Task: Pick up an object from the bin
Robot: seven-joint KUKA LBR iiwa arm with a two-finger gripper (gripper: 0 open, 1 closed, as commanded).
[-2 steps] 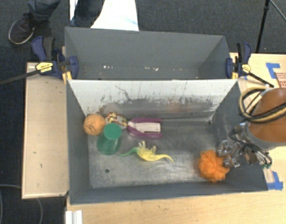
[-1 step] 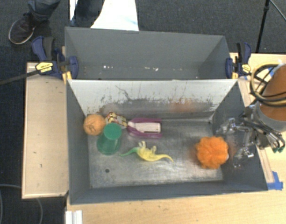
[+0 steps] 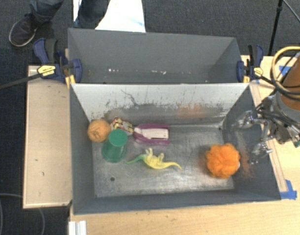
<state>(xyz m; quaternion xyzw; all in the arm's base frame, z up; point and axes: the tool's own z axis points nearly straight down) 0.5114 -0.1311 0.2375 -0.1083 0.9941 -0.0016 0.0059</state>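
Scanning from the left of the bin (image 3: 155,102), a tan ball (image 3: 98,130) lies against an upside-down green cup (image 3: 114,145). Next come a purple-and-white packet (image 3: 152,133) and, nearer the front, a yellow-green toy dinosaur (image 3: 157,161). A fluffy orange pom-pom (image 3: 222,160) sits at right. The claw (image 3: 253,136) hangs just right of it, prongs apart, holding nothing.
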